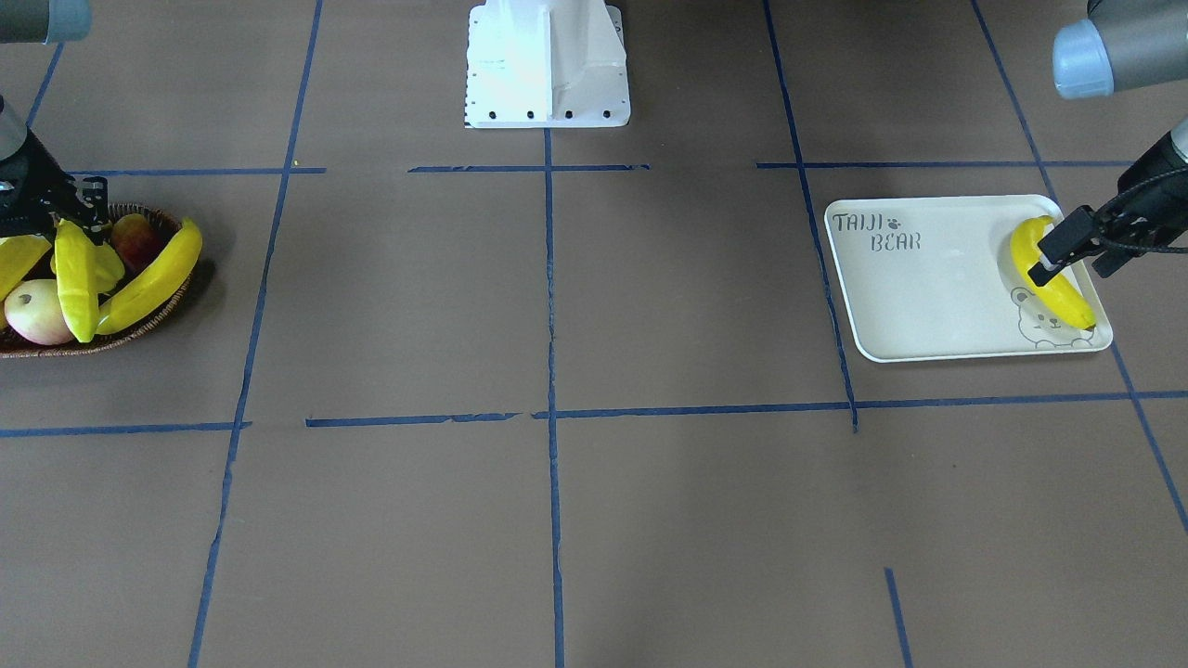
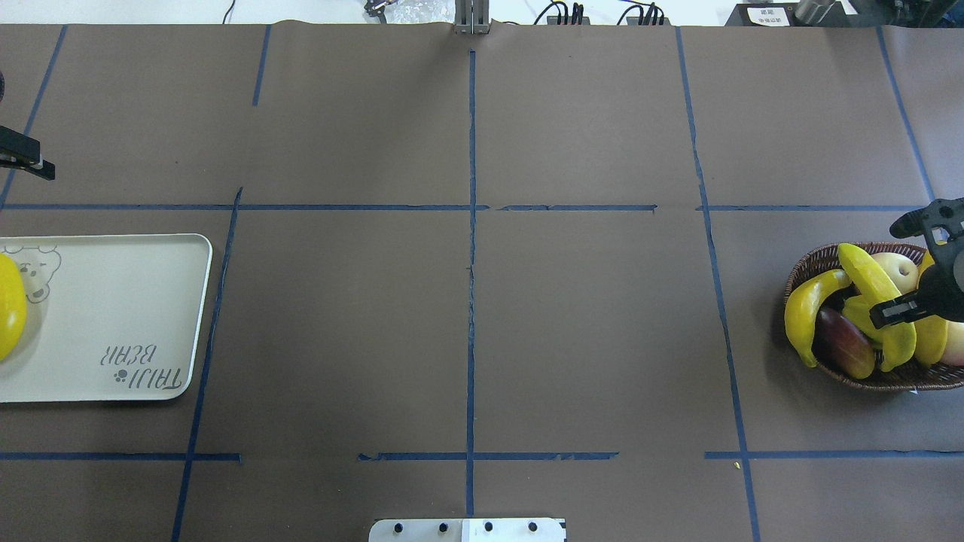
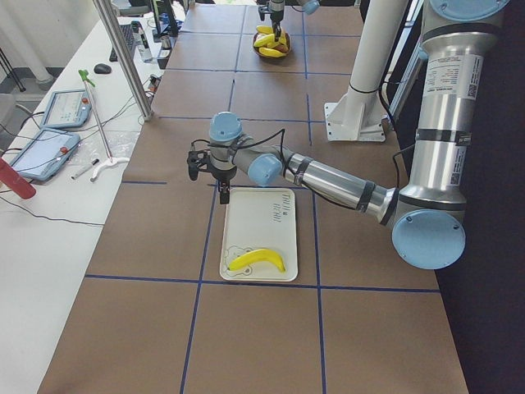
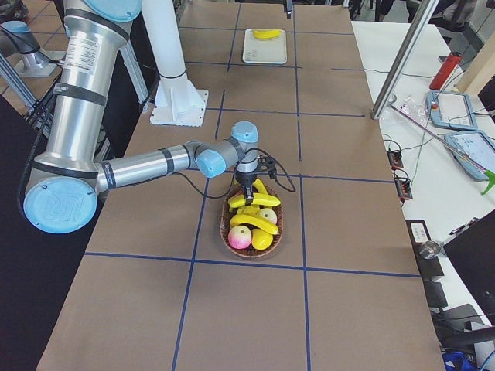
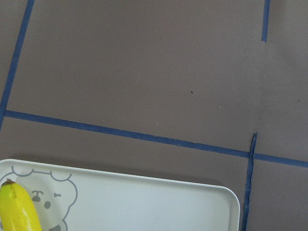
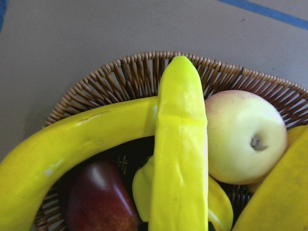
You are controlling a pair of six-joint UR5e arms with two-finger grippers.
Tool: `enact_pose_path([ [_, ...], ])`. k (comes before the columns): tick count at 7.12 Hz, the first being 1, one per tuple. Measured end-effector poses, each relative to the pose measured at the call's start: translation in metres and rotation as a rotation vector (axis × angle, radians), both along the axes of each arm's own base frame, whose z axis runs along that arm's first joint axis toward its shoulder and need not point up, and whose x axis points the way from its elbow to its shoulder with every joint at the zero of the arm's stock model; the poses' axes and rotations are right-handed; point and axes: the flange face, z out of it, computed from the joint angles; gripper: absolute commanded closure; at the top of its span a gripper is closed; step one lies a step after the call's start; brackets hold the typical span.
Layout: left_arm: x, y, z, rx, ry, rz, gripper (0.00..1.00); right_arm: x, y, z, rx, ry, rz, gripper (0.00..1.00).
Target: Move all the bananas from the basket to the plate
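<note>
bananas [image 6: 72,149]: glossy, smooth | basket [image 6: 120,77]: rough woven wicker | plate [image 1: 928,288]: smooth, matt | table [image 2: 587,339]: matt brown paper

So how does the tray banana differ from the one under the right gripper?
The tray banana lies flat, alone on the plate; the basket banana rests tilted atop other fruit in the basket. The right gripper is over the basket banana; the left gripper is clear of the tray banana. Both are yellow.

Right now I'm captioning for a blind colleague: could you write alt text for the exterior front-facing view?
One long yellow banana lies on the off-white rectangular bear-print tray at right, the left gripper hovering near it. At left, the right gripper reaches into the round brown wicker basket of bananas and apples.
</note>
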Motion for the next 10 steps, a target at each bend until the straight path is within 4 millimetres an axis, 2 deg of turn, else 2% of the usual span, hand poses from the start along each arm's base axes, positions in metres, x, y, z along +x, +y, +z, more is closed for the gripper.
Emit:
enact_pose_path([
  [1, 0.000, 0.000, -0.001, 0.001, 0.001, 0.000, 0.00, 0.016, -0.003, -0.015, 0.003, -0.012, 0.030, 0.97],
  [2, 0.000, 0.000, -0.002, 0.003, 0.006, 0.002, 0.00, 0.027, -0.007, -0.038, 0.004, -0.039, 0.050, 0.96],
  [3, 0.002, -0.001, -0.007, 0.011, 0.016, 0.008, 0.00, 0.025, -0.016, -0.065, 0.017, -0.089, 0.050, 0.95],
  [4, 0.007, -0.005, -0.018, 0.028, 0.029, 0.016, 0.00, 0.013, -0.031, -0.092, 0.028, -0.148, 0.052, 0.95],
  [5, 0.018, -0.010, -0.032, 0.044, 0.045, 0.027, 0.00, -0.004, -0.051, -0.119, 0.017, -0.204, 0.082, 0.95],
  [6, 0.046, -0.015, -0.057, 0.040, 0.073, 0.039, 0.00, -0.031, -0.071, -0.155, -0.004, -0.265, 0.121, 0.92],
  [7, 0.084, -0.018, -0.090, 0.015, 0.113, 0.047, 0.00, -0.066, -0.079, -0.197, -0.026, -0.328, 0.140, 0.93],
  [9, 0.163, -0.015, -0.169, -0.033, 0.207, 0.068, 0.00, -0.133, -0.073, -0.281, -0.057, -0.449, 0.163, 0.92],
  [10, 0.185, -0.011, -0.205, -0.044, 0.256, 0.066, 0.00, -0.162, -0.060, -0.307, -0.040, -0.512, 0.172, 0.92],
])
